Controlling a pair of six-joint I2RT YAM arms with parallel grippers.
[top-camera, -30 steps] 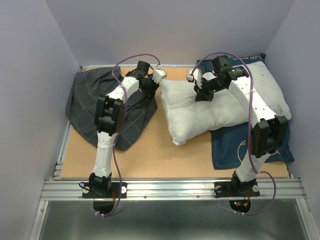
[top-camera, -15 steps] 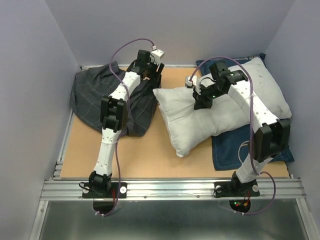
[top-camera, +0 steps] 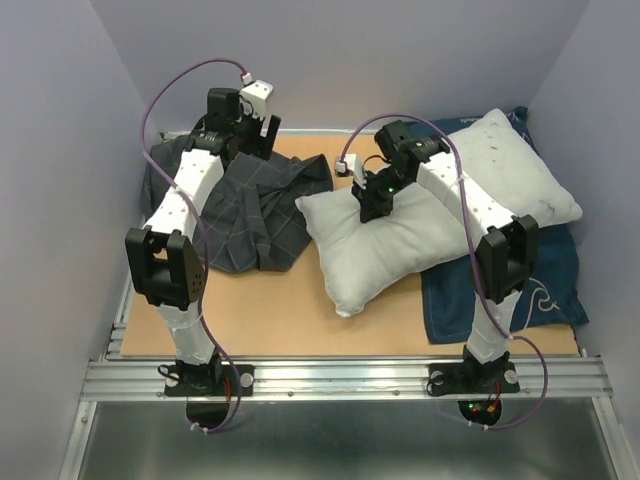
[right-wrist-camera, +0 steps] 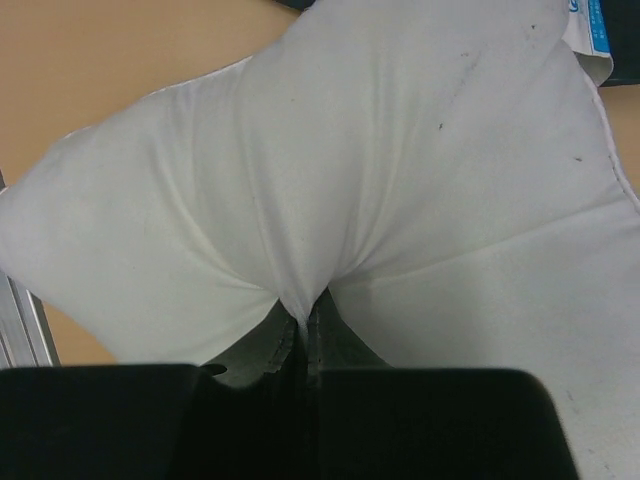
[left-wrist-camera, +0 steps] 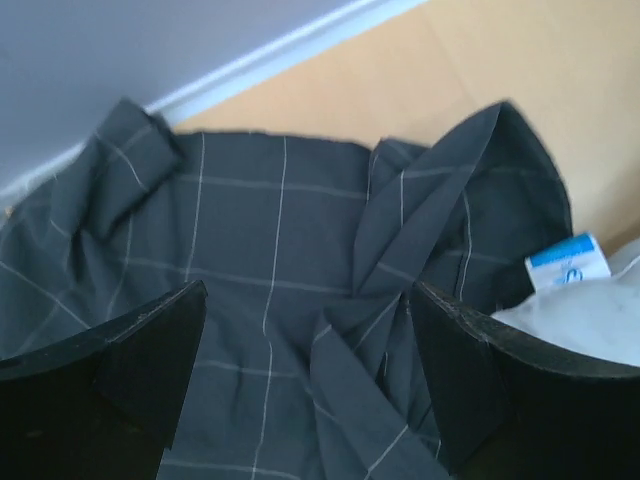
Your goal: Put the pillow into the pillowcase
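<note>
Shifted leftward: pillow (top-camera: 400,240), fabric pinched tight in clenched right tool (top-camera: 375,205), its far corner now just beside pillowcase (top-camera: 260,210). Farther back, left tool (left-wrist-camera: 305,300) risen, jaws spread and empty, pillowcase crumpled below it on table (top-camera: 270,310). Insertion not begun; case mouth likely needs regrasping.

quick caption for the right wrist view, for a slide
Right tool shut on a pinched fold of the white pillow, tan table visible beyond it.

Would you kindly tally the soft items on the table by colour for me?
White: 1, pillow
Dark grey: 1, pillowcase
Navy blue: 1, cloth
Total: 3
</note>
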